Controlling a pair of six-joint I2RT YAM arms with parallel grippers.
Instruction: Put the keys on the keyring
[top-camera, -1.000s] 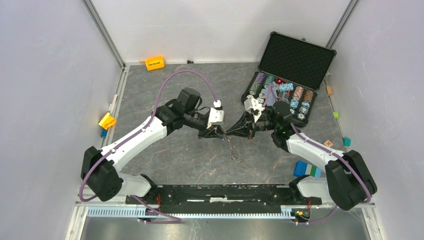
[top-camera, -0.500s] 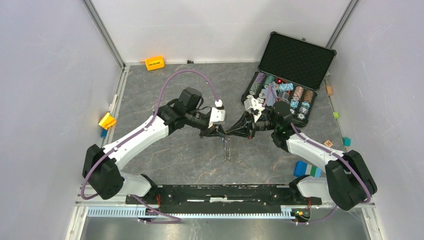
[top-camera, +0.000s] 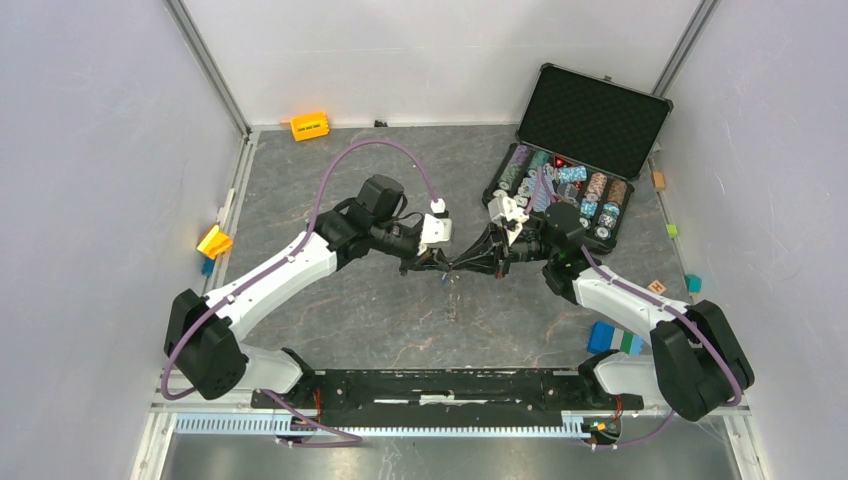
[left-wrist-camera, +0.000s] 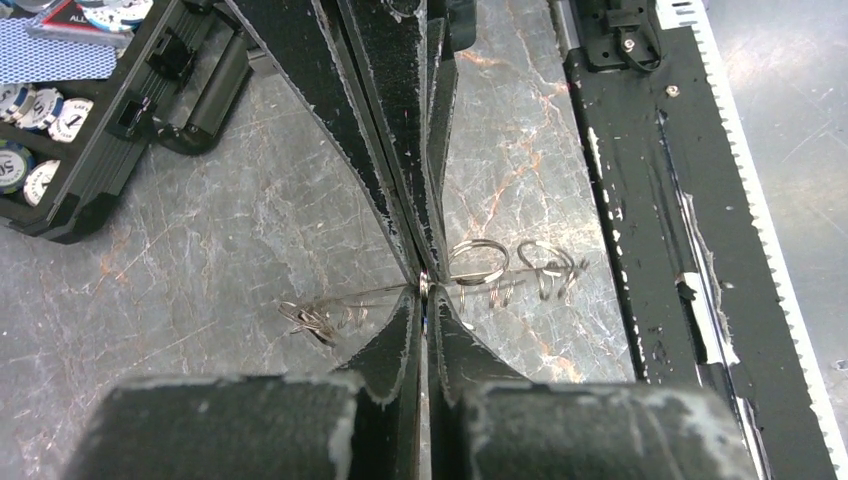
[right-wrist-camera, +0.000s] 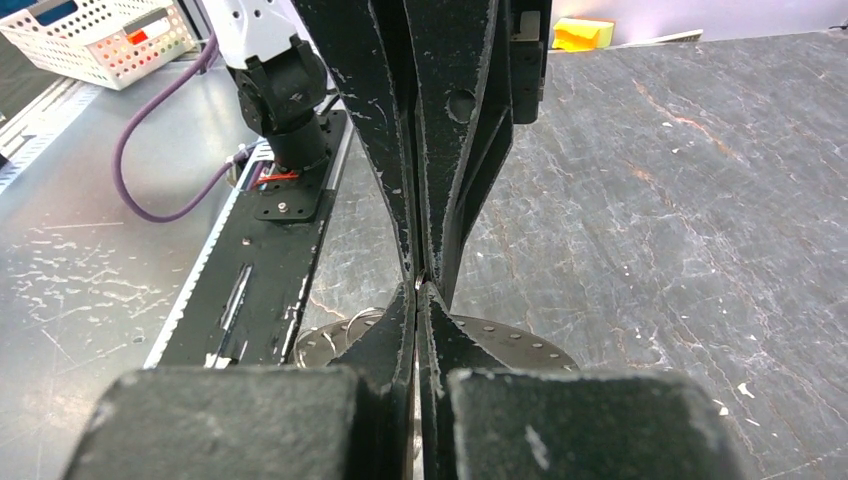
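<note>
Left pincer (top-camera: 437, 266): pressed together, pinching the keyring (left-wrist-camera: 470, 277) wire right at the tips. It sits above mid-counter (top-camera: 350, 310), pointing to 3 o'clock in the top view.

The keyring is between both tips, off the counter. In my left wrist view it's edge-on, with its long axis 9-to-3 across the tips. The keys (left-wrist-camera: 318, 320) are bunched at the 8 o'clock end, and two small loops (left-wrist-camera: 545, 265) lie toward 3.

Right pincer (top-camera: 468, 265): also pressed together on the same wire, nose to nose with the left, pointing to 9 o'clock. Neither arm is nearer; both touch it at one spot.

My read: the next move turns on that axis. One side has to slide along the wire, toward 9 or 3. I can't pick out a loose key in any view.

Versus a second ago: the left jaws were part spread and are now closed. The hoop dangled toward 6 o'clock below the tips and still does. Right grip unchanged.
</note>
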